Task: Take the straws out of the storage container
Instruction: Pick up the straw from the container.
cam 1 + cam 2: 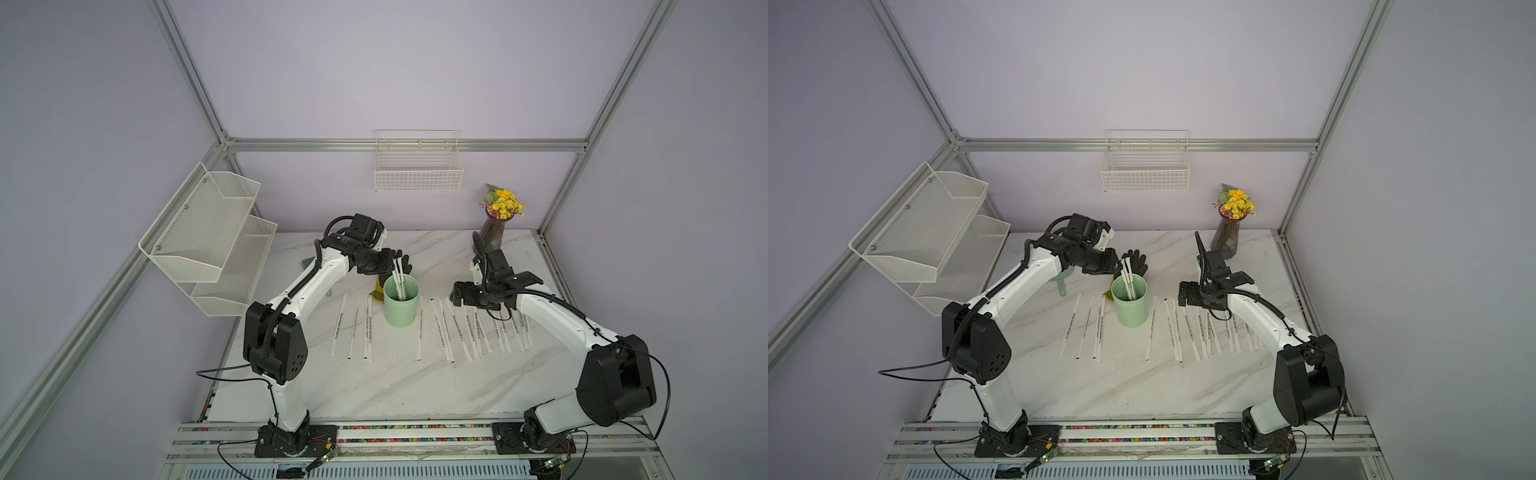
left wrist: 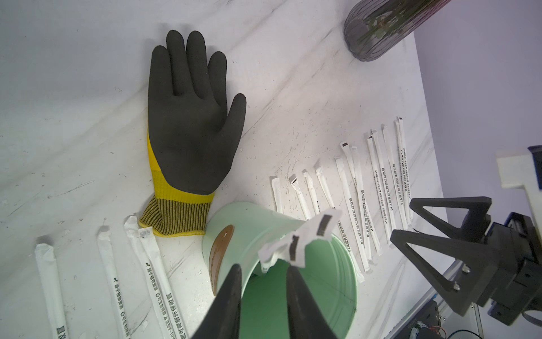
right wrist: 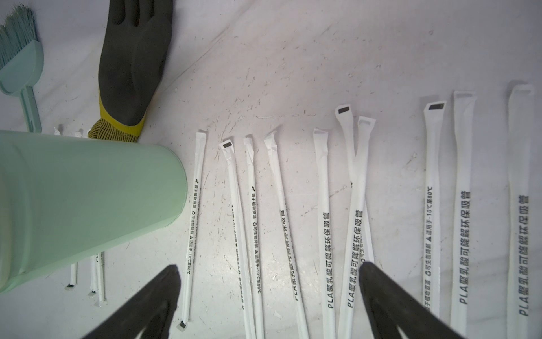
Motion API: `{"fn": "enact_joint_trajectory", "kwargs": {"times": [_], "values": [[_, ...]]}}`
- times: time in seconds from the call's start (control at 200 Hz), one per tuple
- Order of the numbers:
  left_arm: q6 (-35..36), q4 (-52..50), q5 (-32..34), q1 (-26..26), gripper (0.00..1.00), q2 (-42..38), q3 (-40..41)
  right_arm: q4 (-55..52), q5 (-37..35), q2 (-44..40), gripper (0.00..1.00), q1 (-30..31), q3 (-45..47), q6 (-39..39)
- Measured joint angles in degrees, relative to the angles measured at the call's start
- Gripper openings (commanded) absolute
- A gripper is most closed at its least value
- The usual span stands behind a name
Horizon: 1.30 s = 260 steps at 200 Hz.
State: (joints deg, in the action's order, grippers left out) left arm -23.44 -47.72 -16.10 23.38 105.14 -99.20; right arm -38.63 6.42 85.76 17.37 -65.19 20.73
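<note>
The straws (image 1: 400,282) were thin white paper-wrapped sticks with small dark print. A few leaned inside the storage container (image 1: 400,309), a pale mint-green cup with a brown label (image 2: 223,243), standing upright mid-surface (image 1: 374,386); their crumpled tops poked above its rim. Most lay flat on the marble, four to the cup's left and a longer row to its right. A black-and-yellow glove (image 2: 190,117) lay palm-up just behind the cup, a mint brush (image 3: 17,58) farther left, a vase (image 1: 492,230) of yellow flowers at the back. The left claw (image 2: 263,267) hung over the cup's mouth, fingers narrowly apart at the straw tops, pinching nothing that I could see. The right claw (image 3: 269,265) was spread wide above the right-hand row, empty
</note>
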Motion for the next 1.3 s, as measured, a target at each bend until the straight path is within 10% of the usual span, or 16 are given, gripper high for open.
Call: {"fn": "enact_joint_trajectory", "kwargs": {"times": [1.3], "values": [[0.48, -1.4, -1.01, 0.35, 0.12, 3.65, -3.08, -0.11, 0.57, 1.53, 0.97, -0.39, 1.03, -0.04]]}}
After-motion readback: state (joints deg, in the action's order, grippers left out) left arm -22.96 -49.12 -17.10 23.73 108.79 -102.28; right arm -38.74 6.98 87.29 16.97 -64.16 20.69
